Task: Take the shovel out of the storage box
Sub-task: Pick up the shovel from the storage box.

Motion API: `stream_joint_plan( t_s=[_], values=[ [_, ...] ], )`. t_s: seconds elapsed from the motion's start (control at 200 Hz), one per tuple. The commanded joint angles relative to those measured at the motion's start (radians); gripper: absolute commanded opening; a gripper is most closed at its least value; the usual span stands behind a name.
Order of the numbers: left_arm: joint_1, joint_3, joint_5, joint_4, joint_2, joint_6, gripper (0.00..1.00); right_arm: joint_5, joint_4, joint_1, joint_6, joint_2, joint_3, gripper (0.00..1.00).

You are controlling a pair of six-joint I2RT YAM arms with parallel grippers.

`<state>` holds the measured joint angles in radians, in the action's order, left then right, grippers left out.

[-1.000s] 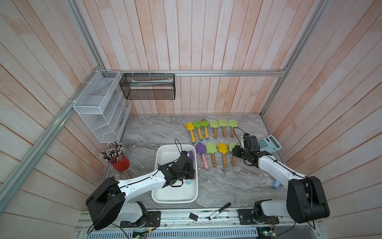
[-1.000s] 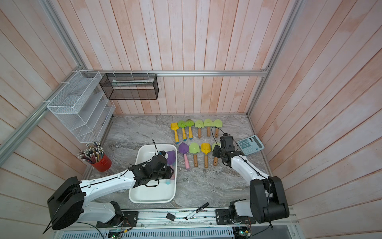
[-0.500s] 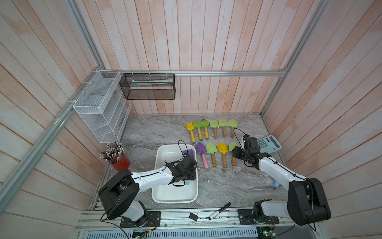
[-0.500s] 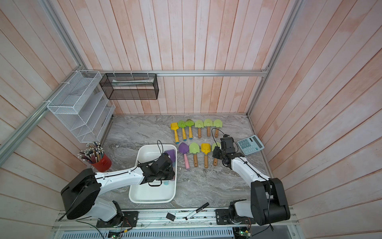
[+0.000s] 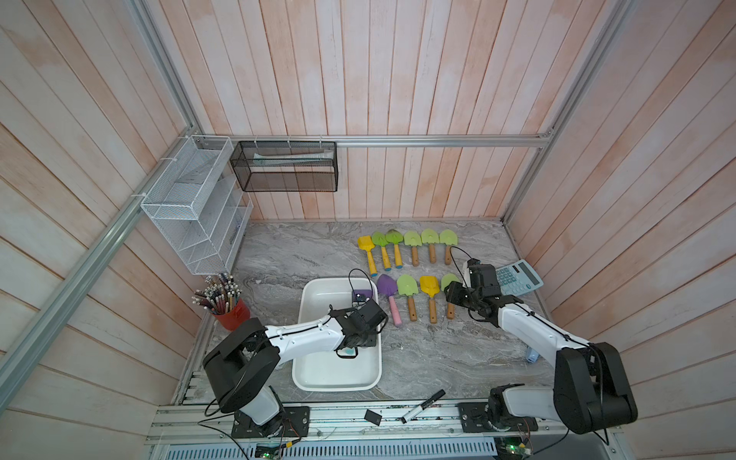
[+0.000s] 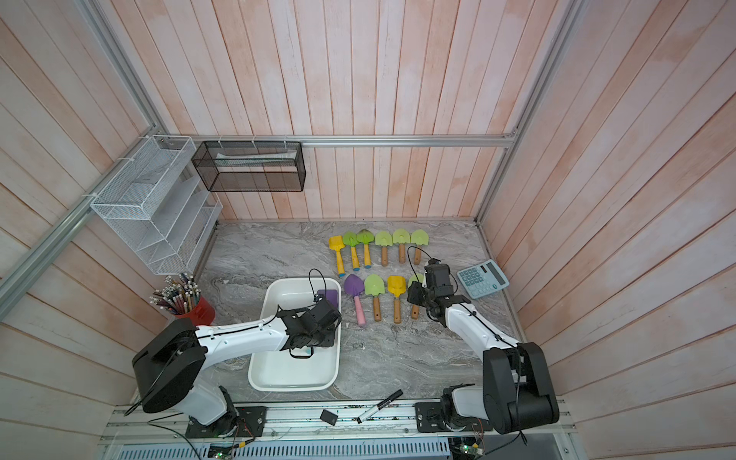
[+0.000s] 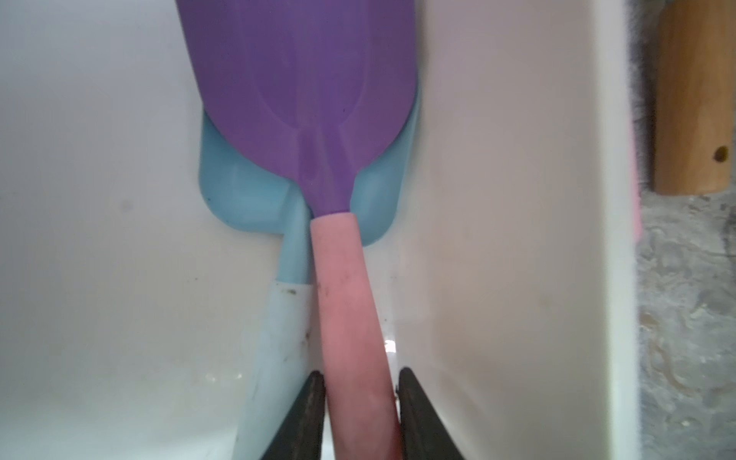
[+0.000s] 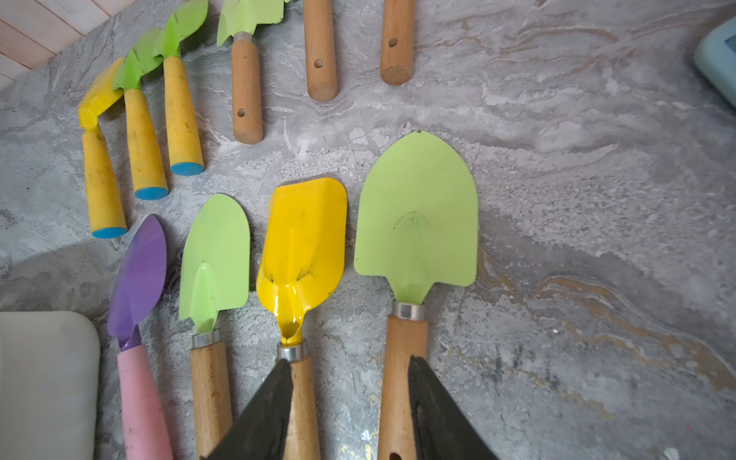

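Since a second ago the left arm [image 5: 302, 338] has swung its shoulder and elbow in toward the shallow white plastic storage box [image 5: 332, 372], its wrist shifting only slightly inside; the right arm [image 5: 529, 330] has hardly stirred

In both top views the left gripper [image 5: 355, 341] reaches down into the box along the wall nearest the laid-out tools, presumably because the wanted tool lies against that wall. The purple-bladed toy shovel with a pink handle [image 6: 330, 298] shows only its blade past the wrist, inside the box. The right gripper [image 5: 453, 292] hovers low over the end of the near row of shovels [image 5: 408, 286], beside a blue-grey desk calculator [image 5: 517, 276]. The grey marbled tabletop [image 5: 302, 251] is closed in by pale wooden plank walls [image 5: 398, 79]; a white wire rack [image 5: 191, 207] and a black mesh basket [image 5: 284, 167] hang at the back, and a red cup of pencils [image 5: 233, 316] stands beside the box

The left wrist view settles the aim: the dark fingers [image 7: 308, 402] stand part open on either side of the pink handle toward its free end. A pale blue plastic shovel [image 7: 239, 191] lies underneath, its handle touching or just beside the pink one, so the narrow opening looks chosen to take the upper tool alone

The right wrist view shows the right gripper's jaws apart and empty above the wooden handles of a yellow metal scoop [image 8: 302, 235] and a light green pointed spade [image 8: 416, 215], both lying flat on the stone
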<state>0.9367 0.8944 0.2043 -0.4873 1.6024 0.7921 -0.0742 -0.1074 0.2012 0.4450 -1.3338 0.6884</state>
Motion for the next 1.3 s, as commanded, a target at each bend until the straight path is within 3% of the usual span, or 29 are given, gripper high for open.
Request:
stream_joint_plan(
  t_s=[0.0, 0.295, 0.515, 0.75, 0.915, 1.295],
  values=[
    [0.025, 0.041, 0.1, -0.093, 0.039, -0.017, 0.34, -0.025, 0.024, 0.004, 0.014, -0.019, -0.014, 0.5],
    [0.056, 0.04, 0.101, -0.086, 0.083, -0.005, 0.34, -0.039, 0.034, 0.013, 0.017, -0.034, 0.0, 0.5],
    [0.06, 0.037, 0.104, -0.084, 0.051, -0.005, 0.15, -0.039, 0.03, 0.02, 0.014, -0.034, 0.011, 0.51],
    [0.057, 0.03, 0.08, -0.082, -0.115, -0.008, 0.14, -0.042, 0.033, 0.059, 0.022, 0.004, 0.022, 0.5],
    [0.027, -0.024, 0.001, -0.031, -0.256, -0.014, 0.14, -0.067, 0.053, 0.125, 0.032, 0.047, 0.037, 0.51],
    [-0.317, -0.304, -0.399, 0.203, -0.656, -0.004, 0.14, -0.29, 0.24, 0.216, 0.132, 0.123, 0.024, 0.59]
  ],
)
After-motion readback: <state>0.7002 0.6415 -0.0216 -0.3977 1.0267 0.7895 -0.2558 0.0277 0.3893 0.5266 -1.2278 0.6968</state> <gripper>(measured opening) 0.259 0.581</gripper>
